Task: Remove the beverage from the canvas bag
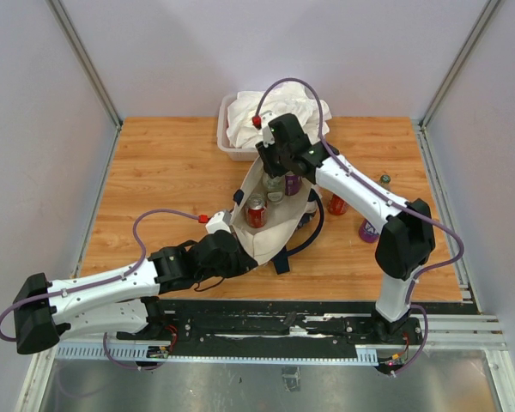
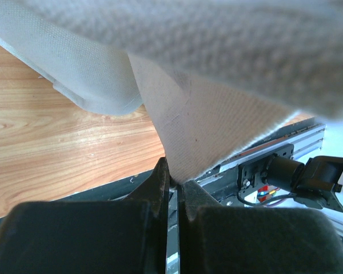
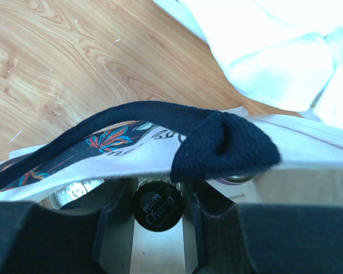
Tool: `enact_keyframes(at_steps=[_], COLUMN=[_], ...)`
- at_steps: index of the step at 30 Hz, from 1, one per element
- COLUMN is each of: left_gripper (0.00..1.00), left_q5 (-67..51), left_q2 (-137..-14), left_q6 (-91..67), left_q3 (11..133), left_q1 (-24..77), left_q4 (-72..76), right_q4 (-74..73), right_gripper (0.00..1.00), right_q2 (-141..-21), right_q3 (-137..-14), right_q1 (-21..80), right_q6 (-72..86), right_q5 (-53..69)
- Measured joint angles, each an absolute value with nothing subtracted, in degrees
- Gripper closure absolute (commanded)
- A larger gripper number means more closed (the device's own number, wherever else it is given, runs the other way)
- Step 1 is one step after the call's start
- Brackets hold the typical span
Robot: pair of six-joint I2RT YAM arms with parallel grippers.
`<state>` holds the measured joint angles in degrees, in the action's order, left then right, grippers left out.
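The cream canvas bag (image 1: 270,243) stands open mid-table, its navy handle (image 3: 217,142) draped across the right wrist view. Inside it are a red can (image 1: 256,212), a purple can (image 1: 292,183) and a bottle with a black "Chang" cap (image 3: 157,205). My right gripper (image 1: 275,176) reaches into the bag's far end, and in the right wrist view this gripper (image 3: 157,197) has its fingers closed against both sides of the cap. My left gripper (image 1: 232,249) is shut on the bag's near canvas edge (image 2: 217,131), pinched at the fingertips (image 2: 162,174).
A clear tub (image 1: 226,137) of white cloth (image 1: 279,112) stands just behind the bag. To the right of the bag are an orange-red can (image 1: 336,204), a purple can (image 1: 368,230) and a small green-topped bottle (image 1: 384,181). The bag's other handle (image 1: 313,227) loops onto the table.
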<state>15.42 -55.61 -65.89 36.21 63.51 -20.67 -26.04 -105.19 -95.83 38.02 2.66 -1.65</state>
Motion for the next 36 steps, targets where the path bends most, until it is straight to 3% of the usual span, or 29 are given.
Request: enact_keyframes(at_steps=[11,22,28,36], left_gripper=[1.00,1.00,1.00,0.99], left_q5=[15.59,15.77,15.81,15.86], left_q2=[-55.59,-55.57,-54.92,-53.82], left_q6=[-65.87,-65.84,-65.84,-65.89], left_q3=[36.18,36.18,36.18,35.97], left_q1=[63.51,63.51,63.51,63.51], left_q4=[-20.62,-20.62,-20.64,-20.86], right_q4=[-33.43,-41.65,-43.31,-46.09], right_gripper=[0.99,0.99,0.99,0.99], right_q2=[-96.44,-75.42,-61.41,-53.36], right_q3=[-102.04,-104.97,-95.90,-76.01], right_q1=[39.90,42.85,42.85,42.72], right_q6=[-1.56,-3.01,-2.98,1.63], right_q5=[-3.49,-12.38,-23.14,-27.86])
